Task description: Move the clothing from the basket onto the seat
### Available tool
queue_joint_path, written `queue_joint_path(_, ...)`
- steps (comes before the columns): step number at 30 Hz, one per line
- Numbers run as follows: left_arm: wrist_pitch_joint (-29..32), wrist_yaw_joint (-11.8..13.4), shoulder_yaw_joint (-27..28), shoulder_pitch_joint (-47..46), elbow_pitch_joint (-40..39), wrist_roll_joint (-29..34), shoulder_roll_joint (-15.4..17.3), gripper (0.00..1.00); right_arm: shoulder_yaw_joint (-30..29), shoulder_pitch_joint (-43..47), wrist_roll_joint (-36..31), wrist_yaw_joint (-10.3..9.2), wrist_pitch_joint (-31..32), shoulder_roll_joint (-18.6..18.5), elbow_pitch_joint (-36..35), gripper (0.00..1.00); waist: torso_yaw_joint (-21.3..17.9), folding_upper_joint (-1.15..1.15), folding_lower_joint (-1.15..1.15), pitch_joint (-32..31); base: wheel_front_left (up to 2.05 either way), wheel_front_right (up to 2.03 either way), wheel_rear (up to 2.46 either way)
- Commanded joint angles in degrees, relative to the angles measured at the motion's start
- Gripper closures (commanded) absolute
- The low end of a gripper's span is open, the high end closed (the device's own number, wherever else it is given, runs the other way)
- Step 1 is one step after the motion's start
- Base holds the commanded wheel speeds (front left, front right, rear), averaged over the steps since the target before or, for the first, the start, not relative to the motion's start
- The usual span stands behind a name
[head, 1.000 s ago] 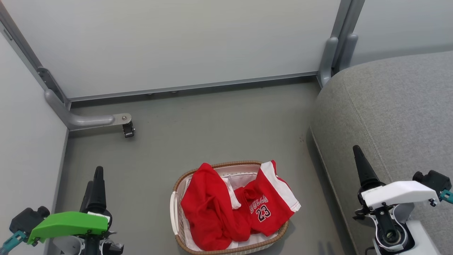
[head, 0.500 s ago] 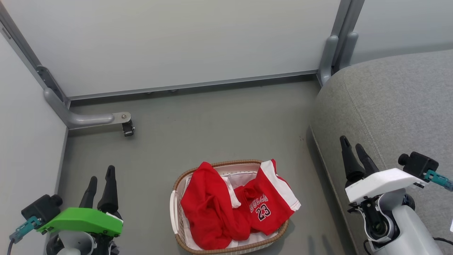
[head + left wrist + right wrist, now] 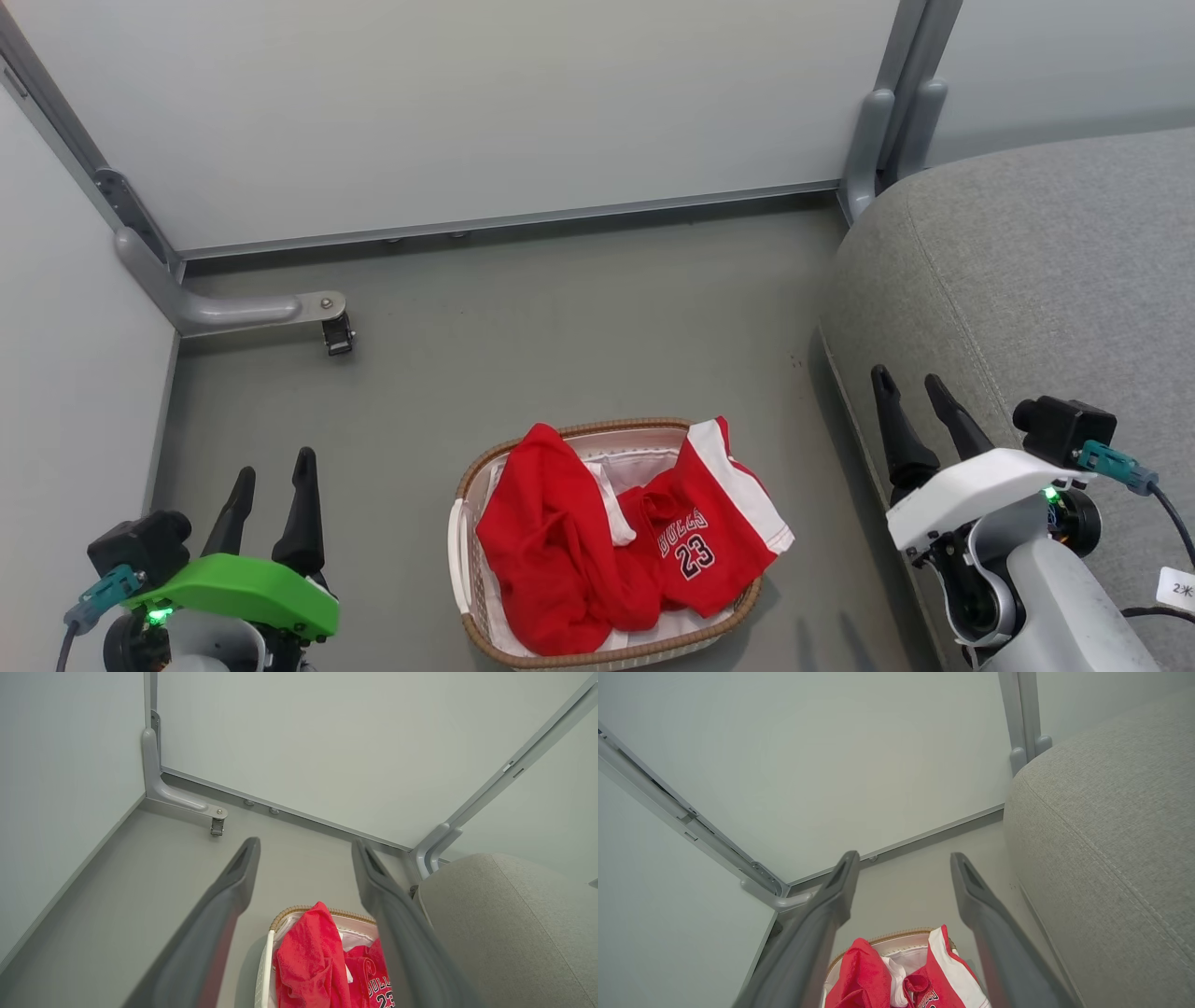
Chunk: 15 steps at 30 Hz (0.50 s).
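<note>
Nearest me, the left jaws and right jaws both stand apart and empty, either side of the basket [image 3: 597,430] on the grey floor [image 3: 560,317]. The red clothing [image 3: 551,560] lies heaped inside it, the BULLS 23 piece [image 3: 700,551] spilling over its right rim, near the grey seat [image 3: 1027,280]

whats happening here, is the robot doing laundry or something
Nothing is picked up yet. A plain red garment and a red BULLS 23 jersey lie in the white basket on the floor. The robot's left tool and right tool hover open and empty on either side of it. The grey seat, where the clothes should go, stands at the robot's right.
</note>
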Motion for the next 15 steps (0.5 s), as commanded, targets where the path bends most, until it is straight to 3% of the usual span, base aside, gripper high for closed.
queue_joint_path(1, -0.7, -0.4, 0.0, -1.5, -0.1, 2.3, 0.7, 0.0, 0.3, -1.6, -2.1, 0.03, -0.7, -0.5, 0.2, 0.0, 0.0, 0.0, 0.0, 0.1, 0.0, 0.0, 0.0)
queue_joint_path(15, -2.7, -0.3, 0.0, -0.8, 1.4, 10.2, 0.6, 0.0, 0.9, -2.0, -11.5, 0.03, -2.7, -0.3, 1.6, 0.0, 0.0, 0.0, 0.0, 0.8, 0.0, 0.0, 0.0)
